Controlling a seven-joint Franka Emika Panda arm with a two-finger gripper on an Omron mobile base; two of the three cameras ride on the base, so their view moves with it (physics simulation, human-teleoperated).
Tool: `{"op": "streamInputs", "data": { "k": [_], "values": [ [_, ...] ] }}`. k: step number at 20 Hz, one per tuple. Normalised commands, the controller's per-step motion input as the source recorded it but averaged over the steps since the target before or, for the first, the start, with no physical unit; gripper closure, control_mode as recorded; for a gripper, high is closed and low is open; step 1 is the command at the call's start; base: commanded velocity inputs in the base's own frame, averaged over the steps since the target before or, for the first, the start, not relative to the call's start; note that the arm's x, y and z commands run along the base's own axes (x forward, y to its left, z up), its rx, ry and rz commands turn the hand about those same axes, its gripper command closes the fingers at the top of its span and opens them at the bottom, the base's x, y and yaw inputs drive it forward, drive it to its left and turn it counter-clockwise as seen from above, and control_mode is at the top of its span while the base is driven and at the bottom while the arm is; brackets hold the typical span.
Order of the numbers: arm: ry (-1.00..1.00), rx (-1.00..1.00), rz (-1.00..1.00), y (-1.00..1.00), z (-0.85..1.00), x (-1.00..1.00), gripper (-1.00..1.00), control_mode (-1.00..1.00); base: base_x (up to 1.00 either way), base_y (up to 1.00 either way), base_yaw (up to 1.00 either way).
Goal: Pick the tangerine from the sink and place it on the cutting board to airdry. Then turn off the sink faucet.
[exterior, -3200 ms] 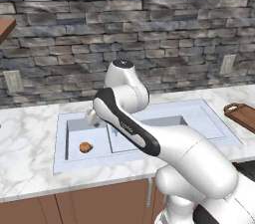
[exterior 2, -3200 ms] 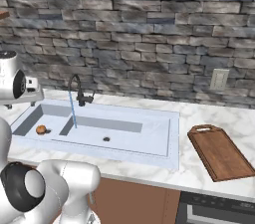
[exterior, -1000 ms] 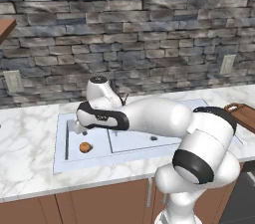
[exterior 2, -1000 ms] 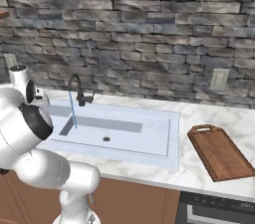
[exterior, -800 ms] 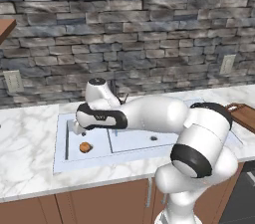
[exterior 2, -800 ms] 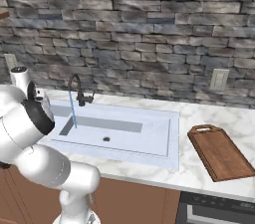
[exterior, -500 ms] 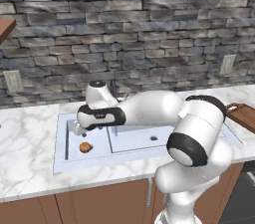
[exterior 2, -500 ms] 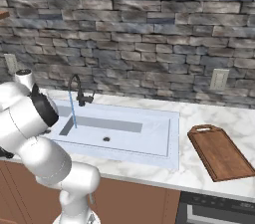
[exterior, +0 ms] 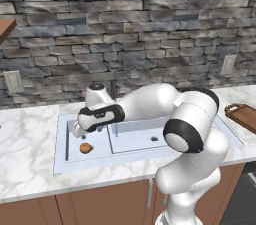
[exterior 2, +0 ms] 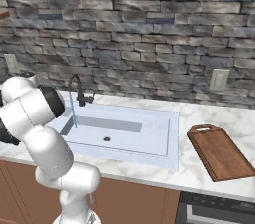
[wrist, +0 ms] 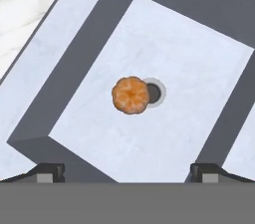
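Note:
The tangerine lies on the floor of the sink's smaller left bowl. In the hand view the tangerine rests against the dark drain hole. My gripper hangs just above that bowl, pointing down, up and left of the fruit. Looking along the gripper, its jaws are open wide, nothing is between them, and the fruit is well below. The black sink faucet runs a thin blue stream into the larger bowl of the sink. The cutting board lies on the counter right of the sink.
My arm arches over the larger bowl and hides the left bowl in the right base view. The stone wall stands close behind the faucet. Wall outlets sit above the marble counter. The cutting board reaches the right frame edge.
The hand has sunk a little toward the left bowl and the elbow has swung up. The tangerine has not moved, and the jaws have stayed open.

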Motion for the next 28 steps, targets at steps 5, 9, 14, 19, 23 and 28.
{"op": "streamInputs", "data": {
  "k": [5, 9, 14, 19, 23, 28],
  "values": [
    [0.02, 0.00, 0.00, 0.05, -0.19, 0.07, -1.00, -1.00, 0.00, 0.00, 0.00],
    [0.02, 0.00, 0.00, 0.04, -0.20, 0.08, -1.00, -1.00, 0.00, 0.00, 0.00],
    [0.01, 0.00, 0.00, 0.03, -0.19, 0.08, -1.00, -1.00, 0.00, 0.00, 0.00],
    [0.00, 0.00, 0.00, 0.02, -0.14, 0.04, -1.00, -1.00, 0.00, 0.00, 0.00],
    [0.00, 0.00, 0.00, 0.01, -0.08, 0.00, -1.00, -1.00, 0.00, 0.00, 0.00],
    [0.00, 0.00, 0.00, 0.01, -0.08, 0.00, -1.00, -1.00, 0.00, 0.00, 0.00]
  ]
}}
